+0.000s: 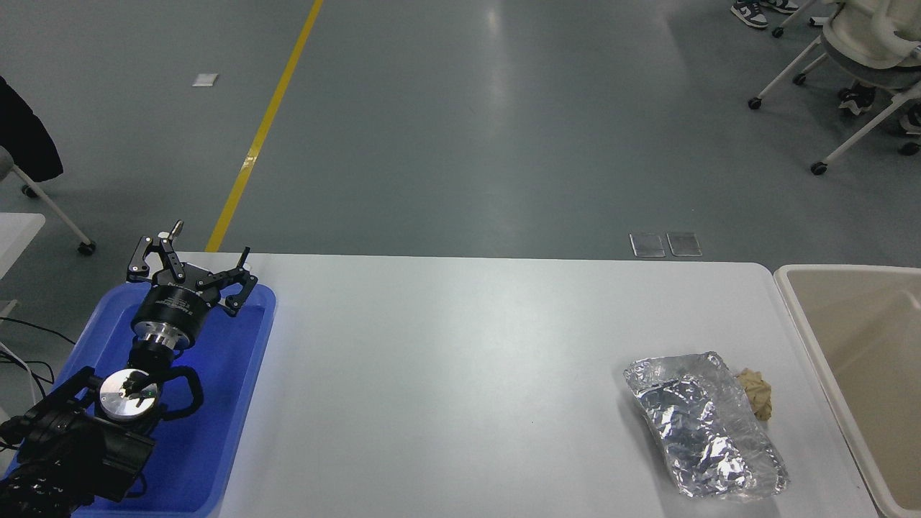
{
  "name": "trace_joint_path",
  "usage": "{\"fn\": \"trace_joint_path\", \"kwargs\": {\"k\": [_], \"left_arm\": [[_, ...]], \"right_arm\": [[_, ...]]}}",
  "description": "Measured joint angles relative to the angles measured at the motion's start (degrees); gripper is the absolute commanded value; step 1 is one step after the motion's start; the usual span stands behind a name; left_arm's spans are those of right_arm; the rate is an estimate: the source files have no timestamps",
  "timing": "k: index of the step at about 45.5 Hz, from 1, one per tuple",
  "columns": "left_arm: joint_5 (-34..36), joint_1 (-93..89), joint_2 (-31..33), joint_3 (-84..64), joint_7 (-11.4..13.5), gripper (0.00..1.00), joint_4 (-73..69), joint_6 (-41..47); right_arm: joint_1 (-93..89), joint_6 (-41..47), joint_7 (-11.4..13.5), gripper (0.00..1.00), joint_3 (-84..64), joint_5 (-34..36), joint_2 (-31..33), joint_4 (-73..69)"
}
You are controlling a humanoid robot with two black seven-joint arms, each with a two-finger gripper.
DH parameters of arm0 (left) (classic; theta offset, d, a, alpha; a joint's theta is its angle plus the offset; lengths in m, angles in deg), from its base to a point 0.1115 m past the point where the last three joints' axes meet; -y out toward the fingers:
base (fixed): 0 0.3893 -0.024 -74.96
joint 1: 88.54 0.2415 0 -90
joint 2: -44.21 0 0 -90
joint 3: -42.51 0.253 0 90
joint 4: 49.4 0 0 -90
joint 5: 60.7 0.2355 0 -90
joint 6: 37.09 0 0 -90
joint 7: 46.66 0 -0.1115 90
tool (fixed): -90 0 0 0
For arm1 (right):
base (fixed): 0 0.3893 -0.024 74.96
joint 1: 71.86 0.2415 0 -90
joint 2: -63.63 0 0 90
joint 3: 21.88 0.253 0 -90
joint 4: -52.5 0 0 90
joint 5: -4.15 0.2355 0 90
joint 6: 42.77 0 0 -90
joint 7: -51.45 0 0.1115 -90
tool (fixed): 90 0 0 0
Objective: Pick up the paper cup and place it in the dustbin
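The left gripper hung wide open over the blue tray; the right arm was out of view. No paper cup showed on the table or in the visible part of the dustbin, so the sensible step was a check inside the bin.

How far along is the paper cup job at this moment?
No paper cup shows anywhere: not on the table, nor in the visible part of the dustbin, whose far side is cut off. So the drop cannot be confirmed. Nothing is in hand: the left end effector hangs open over the blue tray, and the right arm is out of view. The foil packet and tan paper wad remain on the table.
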Motion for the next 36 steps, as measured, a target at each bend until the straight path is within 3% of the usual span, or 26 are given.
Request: {"fn": "trace_joint_path", "kwargs": {"k": [26, 36], "left_arm": [[0.00, 0.00, -0.01, 0.00, 0.00, 1.00, 0.04, -0.01], [0.00, 0.00, 0.00, 0.00, 0.00, 1.00, 0.04, -0.01]], "right_arm": [[7.05, 0.21, 0.00, 1.00, -0.93, -0.32, 1.66, -1.12], [14.92, 0.22, -0.01, 1.00, -9.11, -0.47, 1.97, -2.62]]}}
